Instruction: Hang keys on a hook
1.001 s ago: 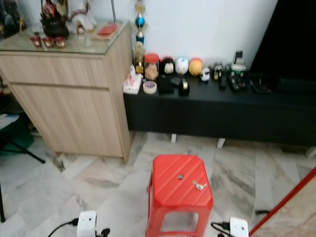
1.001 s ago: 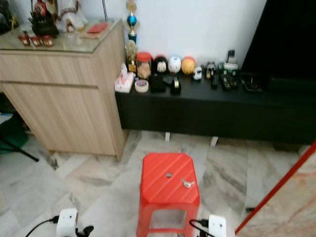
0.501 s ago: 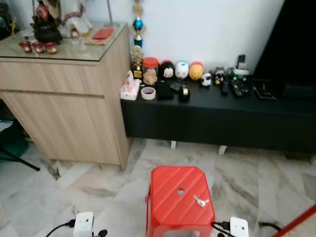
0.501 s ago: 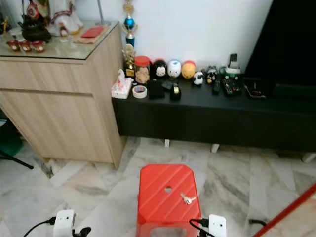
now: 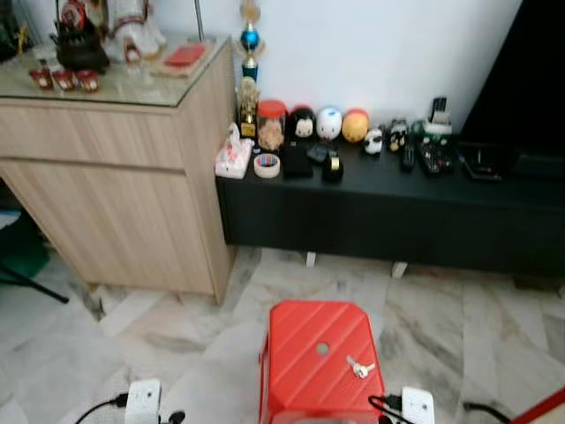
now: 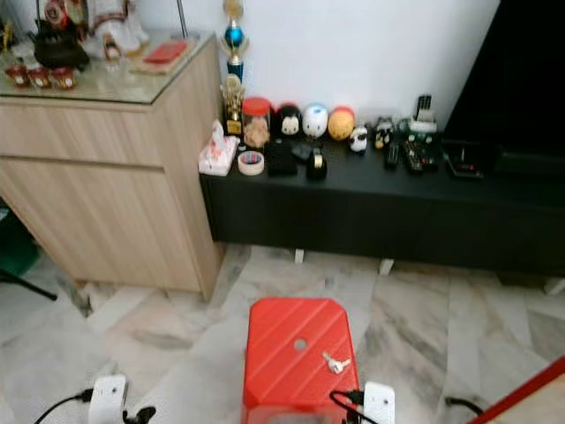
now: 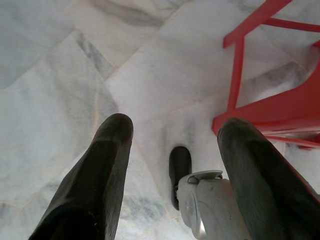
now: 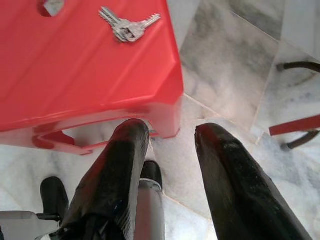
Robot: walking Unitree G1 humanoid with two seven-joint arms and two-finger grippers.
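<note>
Camera has advanced and dipped since a second ago: the red stool (image 5: 322, 358) sits lower and closer in the head views, cabinet and shelf unchanged relative to each other. Both arms hang low. Left gripper (image 7: 175, 150) spread apart, empty, above marble floor (image 7: 60, 90); right gripper (image 8: 170, 150) likewise parted, empty, just off the stool's near edge. Keys (image 8: 127, 27) lie flat on the stool top, right of its centre hole (image 5: 323, 349). Beyond: wooden cabinet (image 5: 115, 177) at left, black low shelf (image 5: 397, 208) with trinkets against the wall. No hook identifiable. Risk, judged: keys lie flat on slick plastic, so a shallow pinch may push them off the edge.
</note>
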